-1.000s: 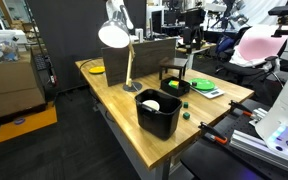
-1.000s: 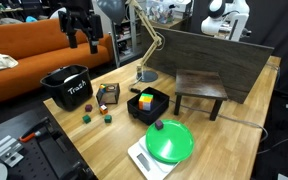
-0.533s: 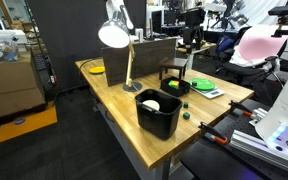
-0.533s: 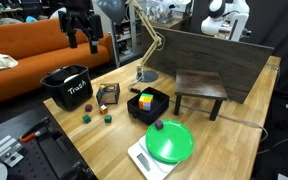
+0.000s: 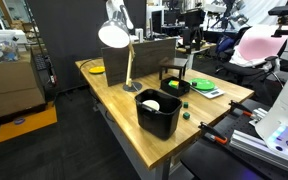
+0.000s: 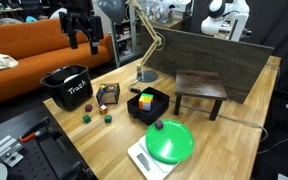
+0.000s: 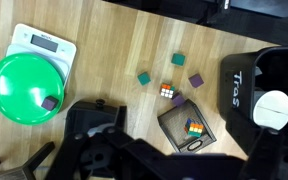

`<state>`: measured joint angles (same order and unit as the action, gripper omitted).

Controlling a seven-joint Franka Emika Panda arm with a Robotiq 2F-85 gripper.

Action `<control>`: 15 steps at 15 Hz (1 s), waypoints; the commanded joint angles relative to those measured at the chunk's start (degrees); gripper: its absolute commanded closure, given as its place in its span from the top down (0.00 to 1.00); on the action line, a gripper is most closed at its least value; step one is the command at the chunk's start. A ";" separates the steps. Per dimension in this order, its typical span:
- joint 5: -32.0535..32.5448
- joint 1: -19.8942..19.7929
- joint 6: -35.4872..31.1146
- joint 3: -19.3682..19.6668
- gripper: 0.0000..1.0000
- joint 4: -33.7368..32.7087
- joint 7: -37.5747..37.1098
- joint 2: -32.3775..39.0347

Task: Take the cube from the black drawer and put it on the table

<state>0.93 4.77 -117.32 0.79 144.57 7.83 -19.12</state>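
The small black drawer point(image 7: 176, 118) stands open-topped on the light wooden table point(image 7: 104, 50), between the black tub and a larger black box. A multicoloured cube point(image 7: 192, 127) lies inside it. In an exterior view the drawer point(image 6: 108, 96) is a thin black frame next to the tub. My gripper point(image 6: 82, 43) hangs high above the table near the drawer, well clear of it, with its fingers apart and empty. Its dark body point(image 7: 164, 165) fills the bottom of the wrist view.
A black tub point(image 6: 66, 88) with a white item point(image 7: 272, 108) stands beside the drawer. A larger black box point(image 6: 147, 104) holds another coloured cube. A second small multicoloured cube point(image 7: 168, 91) and several small teal and purple blocks lie on the table. A green bowl point(image 6: 170, 142) sits on a scale. A lamp point(image 6: 144, 45) and a stool point(image 6: 201, 90) stand further back.
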 commanded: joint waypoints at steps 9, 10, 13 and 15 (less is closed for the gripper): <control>-0.93 -0.62 -8.83 -0.66 1.00 2.92 0.23 3.97; -0.93 -0.61 -9.06 -0.75 1.00 3.01 0.22 4.34; -0.92 -0.61 -9.16 -0.78 1.00 3.01 0.22 4.51; -0.92 -0.61 -9.18 -0.79 1.00 3.01 0.22 4.51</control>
<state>0.20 4.78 -126.57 0.64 147.64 7.92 -14.61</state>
